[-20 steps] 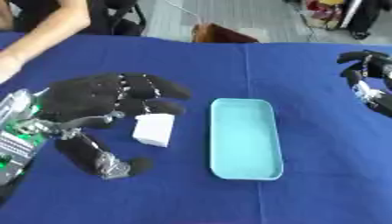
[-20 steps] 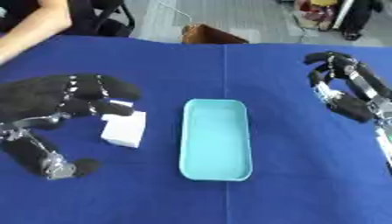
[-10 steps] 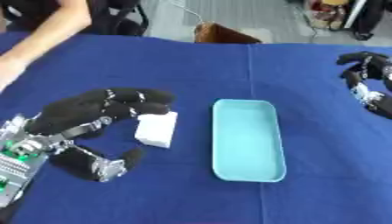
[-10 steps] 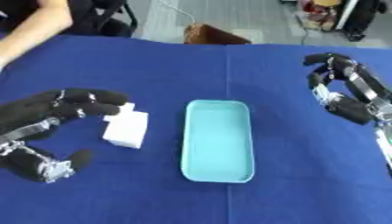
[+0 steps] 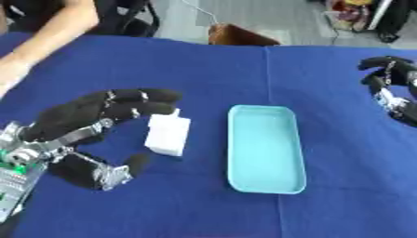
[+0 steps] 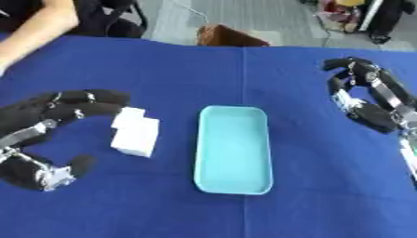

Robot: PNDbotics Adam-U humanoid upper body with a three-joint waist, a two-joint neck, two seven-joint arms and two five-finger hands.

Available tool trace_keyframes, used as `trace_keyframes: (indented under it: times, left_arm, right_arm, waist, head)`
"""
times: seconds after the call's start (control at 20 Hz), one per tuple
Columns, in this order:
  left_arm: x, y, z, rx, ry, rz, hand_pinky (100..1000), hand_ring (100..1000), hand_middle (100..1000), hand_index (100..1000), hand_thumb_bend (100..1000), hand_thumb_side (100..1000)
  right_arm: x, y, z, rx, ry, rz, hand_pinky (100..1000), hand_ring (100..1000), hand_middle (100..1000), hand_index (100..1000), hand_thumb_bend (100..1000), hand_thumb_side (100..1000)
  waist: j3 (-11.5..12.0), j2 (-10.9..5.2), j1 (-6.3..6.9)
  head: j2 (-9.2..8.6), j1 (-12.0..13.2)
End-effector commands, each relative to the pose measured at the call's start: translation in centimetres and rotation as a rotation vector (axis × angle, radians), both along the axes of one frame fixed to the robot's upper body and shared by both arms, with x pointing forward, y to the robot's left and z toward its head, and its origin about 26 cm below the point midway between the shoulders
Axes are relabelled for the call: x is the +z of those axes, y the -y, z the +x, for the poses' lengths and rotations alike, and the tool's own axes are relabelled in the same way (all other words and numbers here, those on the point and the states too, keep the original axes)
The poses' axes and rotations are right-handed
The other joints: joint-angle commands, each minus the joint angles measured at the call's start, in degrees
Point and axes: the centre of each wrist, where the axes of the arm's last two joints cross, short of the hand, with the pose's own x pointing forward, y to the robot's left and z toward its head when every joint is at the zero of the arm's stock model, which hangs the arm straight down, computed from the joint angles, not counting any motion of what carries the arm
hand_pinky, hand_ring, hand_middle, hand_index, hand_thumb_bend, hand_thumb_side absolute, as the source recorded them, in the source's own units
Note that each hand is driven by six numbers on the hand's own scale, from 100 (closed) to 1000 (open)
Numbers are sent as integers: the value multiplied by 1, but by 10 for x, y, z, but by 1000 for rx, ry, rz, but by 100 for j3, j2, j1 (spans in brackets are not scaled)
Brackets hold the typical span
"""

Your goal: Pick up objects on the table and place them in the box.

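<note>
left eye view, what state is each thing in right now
white block: lying on the blue table, not in the box, not lifted
light blue box: open-topped, nothing inside, upright on the table
left robot hand: fingers curved over the far end of the block, fingertips above its top, thumb apart below it, not closed on it
right robot hand: fingers curled, holding nothing, off to the right of the box
</note>
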Motion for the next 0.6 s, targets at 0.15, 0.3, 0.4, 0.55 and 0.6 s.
trace_keyframes:
  times: [0.15, 0.3, 0.4, 0.55, 0.6]
  left_arm:
    - [8, -2, 1, -20, 32, 21, 748, 878, 957, 989, 151, 683]
    - [7, -3, 3, -10, 28, 5, 742, 876, 960, 993, 150, 675]
    - [5, -4, 6, 4, 15, -17, 726, 869, 960, 1000, 127, 698]
    - [-2, -6, 18, 27, -40, -75, 701, 857, 959, 1000, 100, 740]
    - [-5, -7, 23, 33, -64, -99, 681, 847, 958, 1000, 100, 758]
  right_arm:
    - [15, 9, -2, -16, 33, -17, 491, 670, 773, 886, 100, 726]
    - [15, 9, -2, -17, 33, -16, 490, 670, 773, 886, 100, 726]
    - [14, 8, -2, -15, 32, -15, 490, 670, 773, 886, 100, 726]
    - [14, 7, -2, -13, 30, -16, 490, 670, 773, 886, 100, 726]
    - [14, 7, -2, -11, 29, -15, 490, 670, 773, 886, 100, 726]
  waist:
    - [13, -95, 1]
    - [20, -102, 0]
    - [23, -104, -4]
    - [23, -108, -13]
    - [21, -112, -17]
  head:
    - [-87, -70]
    - [-96, -64]
    - [-104, -56]
    - [-116, -36]
    - [-121, -20]
